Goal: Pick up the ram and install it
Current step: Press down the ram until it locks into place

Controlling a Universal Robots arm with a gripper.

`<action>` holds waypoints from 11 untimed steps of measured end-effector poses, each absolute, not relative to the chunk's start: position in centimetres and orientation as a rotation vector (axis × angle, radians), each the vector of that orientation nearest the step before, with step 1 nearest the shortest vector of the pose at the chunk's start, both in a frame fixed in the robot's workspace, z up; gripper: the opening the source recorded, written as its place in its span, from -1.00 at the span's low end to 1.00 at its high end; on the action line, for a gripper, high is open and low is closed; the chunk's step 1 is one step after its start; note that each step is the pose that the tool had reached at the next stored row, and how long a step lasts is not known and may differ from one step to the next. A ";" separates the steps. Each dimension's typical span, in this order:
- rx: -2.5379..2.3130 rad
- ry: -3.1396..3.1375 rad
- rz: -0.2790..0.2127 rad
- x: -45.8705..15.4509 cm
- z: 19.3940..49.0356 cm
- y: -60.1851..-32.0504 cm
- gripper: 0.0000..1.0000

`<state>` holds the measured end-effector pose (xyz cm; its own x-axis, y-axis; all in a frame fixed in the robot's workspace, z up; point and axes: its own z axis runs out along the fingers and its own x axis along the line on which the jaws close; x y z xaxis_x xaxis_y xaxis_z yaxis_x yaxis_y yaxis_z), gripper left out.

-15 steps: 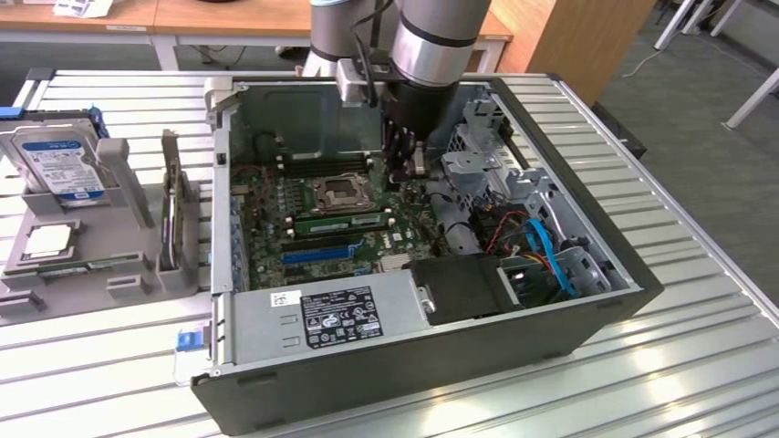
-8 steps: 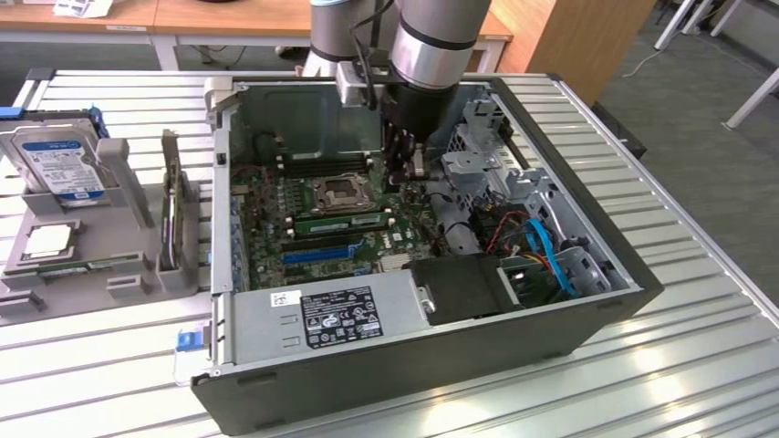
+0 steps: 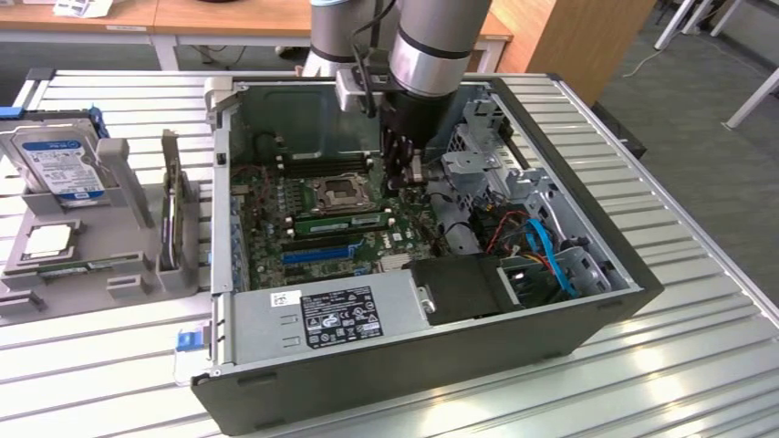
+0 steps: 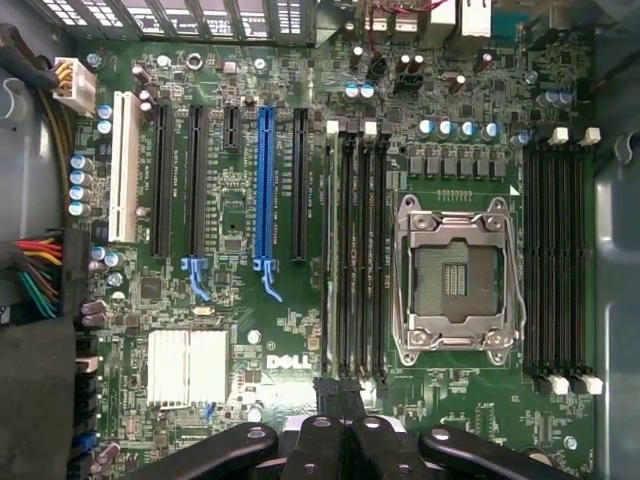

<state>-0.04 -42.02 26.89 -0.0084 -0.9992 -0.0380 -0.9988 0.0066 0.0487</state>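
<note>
Nearest in the ext. view, the PC case (image 3: 426,388) lies on its side on the slatted tabletop (image 3: 681,365), open side up, so the mobo is reachable from above. Just behind the PSU (image 3: 328,315), the ram (image 3: 345,222) stands upright on its long edge in a slot just beside the CPU socket (image 3: 337,192), w/ its chips facing the camera. It looks level, so probably it is seated already, but the latches are too small to confirm this. The claw (image 4: 342,400) hangs a little above the board, over one end of that slot bank. It points straight down, which fits w/ pushing a stick vertically into a slot. The claw looks clenched. Farther back, at the ext. view's left, a grey holder (image 3: 122,274) keeps a hard drive (image 3: 55,164) upright, probably for an easy grasp from above.
</note>
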 end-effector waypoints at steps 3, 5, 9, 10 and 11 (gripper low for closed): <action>2.207 -2.224 -0.096 0.0 26.2 -42.0 -0.80; 2.207 -2.223 -0.096 0.0 26.1 -42.0 -0.80; 2.207 -2.223 -0.096 0.0 25.8 -42.0 -0.80; 2.207 -2.224 -0.096 0.0 25.7 -42.0 -0.80; 2.207 -2.224 -0.096 0.0 25.7 -42.0 -0.80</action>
